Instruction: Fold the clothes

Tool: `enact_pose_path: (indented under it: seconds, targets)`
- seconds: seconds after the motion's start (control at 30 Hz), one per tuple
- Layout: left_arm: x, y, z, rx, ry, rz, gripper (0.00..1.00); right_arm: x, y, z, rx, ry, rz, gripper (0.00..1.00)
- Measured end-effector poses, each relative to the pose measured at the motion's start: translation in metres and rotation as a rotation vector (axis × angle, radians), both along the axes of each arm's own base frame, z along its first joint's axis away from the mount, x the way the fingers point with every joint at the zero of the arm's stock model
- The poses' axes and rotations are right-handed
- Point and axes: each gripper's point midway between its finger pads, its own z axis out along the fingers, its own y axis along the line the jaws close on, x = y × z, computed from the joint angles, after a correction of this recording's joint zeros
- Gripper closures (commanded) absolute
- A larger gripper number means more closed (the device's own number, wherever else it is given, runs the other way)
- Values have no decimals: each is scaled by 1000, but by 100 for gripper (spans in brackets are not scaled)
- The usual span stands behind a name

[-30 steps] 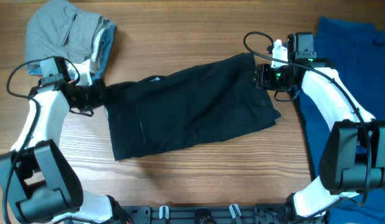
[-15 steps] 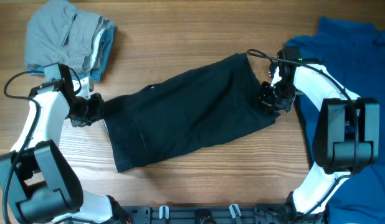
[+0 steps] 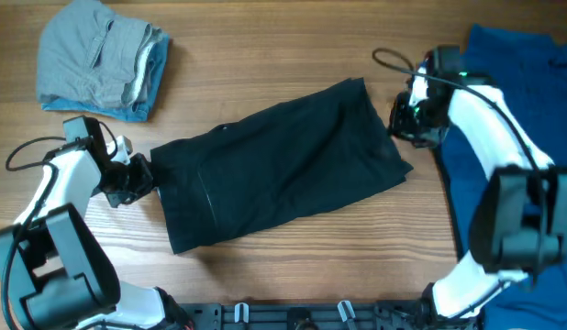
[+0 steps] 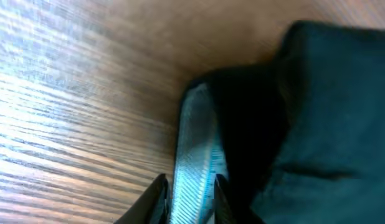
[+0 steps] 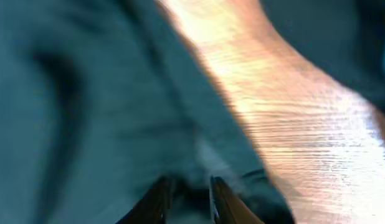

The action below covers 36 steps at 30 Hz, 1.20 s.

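Note:
A black garment point(image 3: 283, 160) lies spread diagonally across the middle of the wooden table. My left gripper point(image 3: 139, 177) is at its left edge. In the left wrist view the fingers point(image 4: 191, 199) are slightly open around a pale folded strip of the garment's hem point(image 4: 195, 149), with the dark cloth point(image 4: 329, 112) to the right. My right gripper point(image 3: 400, 124) is at the garment's right edge. The right wrist view is blurred; the fingers point(image 5: 187, 196) sit close together with dark cloth point(image 5: 86, 112) between them.
A folded grey and light-blue pile point(image 3: 100, 60) lies at the back left. A blue garment point(image 3: 513, 137) covers the right side of the table under my right arm. Bare wood point(image 3: 293, 266) shows along the front edge.
My left gripper has moved toward the front, dragging the garment's left edge with it. My right gripper dipped onto the right edge, then moved back a little. The garment has shifted slightly.

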Motion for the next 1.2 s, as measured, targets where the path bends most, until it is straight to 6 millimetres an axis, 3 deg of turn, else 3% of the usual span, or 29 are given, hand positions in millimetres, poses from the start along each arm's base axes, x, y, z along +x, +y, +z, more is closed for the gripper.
enact_pose_path:
  seconds: [0.03,0.07,0.13,0.27,0.3,0.33,0.37,0.4,0.43,0.57,0.63,0.7,0.73,0.77,0.87,0.93,1.0,1.1,1.2]
  targets:
    - [5,-1,8,-4,-28,-1,75,0,5,19,22,-36,23,41]
    - [13,-1,21,-4,-76,-4,71,-9,10,28,33,-19,39,34]
    - [31,-4,64,-6,-228,-23,61,-42,4,14,-33,112,27,27]
    - [30,-22,59,-21,-212,-81,61,-66,-5,-12,-85,184,36,27]
    - [28,-27,55,-26,-199,-94,64,-71,-5,-18,-84,197,43,41]
    - [20,-36,43,-33,-163,-117,73,-79,-4,-27,-83,217,55,66]
    - [14,-40,32,-32,-134,-128,83,-83,-3,-32,-75,221,63,84]
    - [8,-42,22,-32,-103,-131,92,-87,-2,-37,-69,229,69,96]
    - [3,-41,10,-18,-82,-137,96,-90,-2,-40,-67,237,67,96]
    - [-6,-35,-16,11,-22,-120,96,-106,-10,-42,-103,325,-49,96]
    - [4,-30,-16,39,-56,-112,95,-121,-16,-40,-128,402,-122,96]
    - [30,-18,-16,102,-146,-106,95,-138,-19,-36,-147,478,-168,96]
    - [36,-14,-15,124,-168,-103,95,-140,-19,-35,-151,491,-180,81]
    - [41,-12,-14,135,-177,-100,89,-141,-20,-35,-155,495,-199,63]
    - [40,-7,-7,148,-98,-98,68,-127,-23,-39,-166,441,-213,59]
    - [43,-4,14,145,-52,-99,29,-116,-25,-35,-171,402,-207,57]
    - [39,-4,34,138,-7,-107,6,-104,-25,-28,-168,359,-183,59]
    - [23,-1,45,121,47,-87,0,-76,-7,-19,-54,238,-42,72]
    - [11,12,41,109,78,-39,0,-61,25,-9,123,135,110,73]
